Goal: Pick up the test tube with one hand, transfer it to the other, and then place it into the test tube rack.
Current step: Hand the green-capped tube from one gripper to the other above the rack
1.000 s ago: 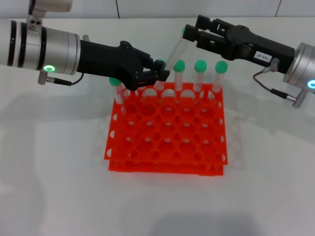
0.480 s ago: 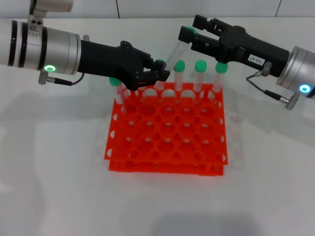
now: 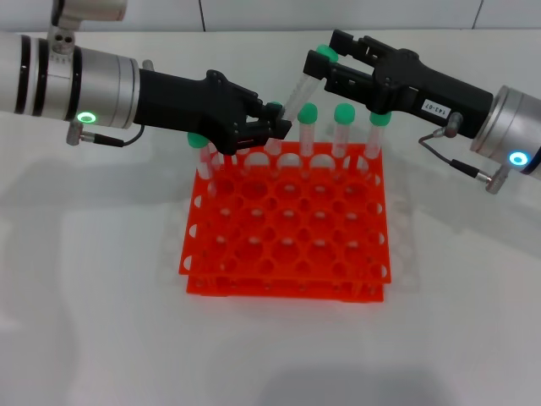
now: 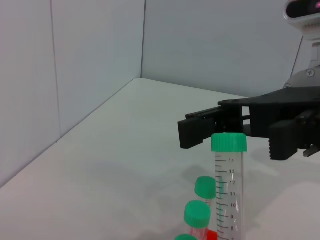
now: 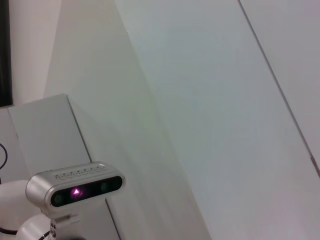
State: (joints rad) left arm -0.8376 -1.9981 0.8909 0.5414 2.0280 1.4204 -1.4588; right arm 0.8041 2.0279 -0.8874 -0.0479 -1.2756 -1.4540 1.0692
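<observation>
left claw [image 3: 272, 128] gripping tilted test tube [image 3: 296, 93], right claw [image 3: 319, 61] straddling cap

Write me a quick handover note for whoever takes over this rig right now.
Left gripper: shut on the test tube, holding its lower end tilted above the back row of the test tube rack.
Right gripper: open, fingers around the tube's green cap, not yet clamped.
Other capped tubes stand in the rack's back row.
Done: pickup by the left.
Left: right closes, left releases, then the tube goes into a free hole.
</observation>
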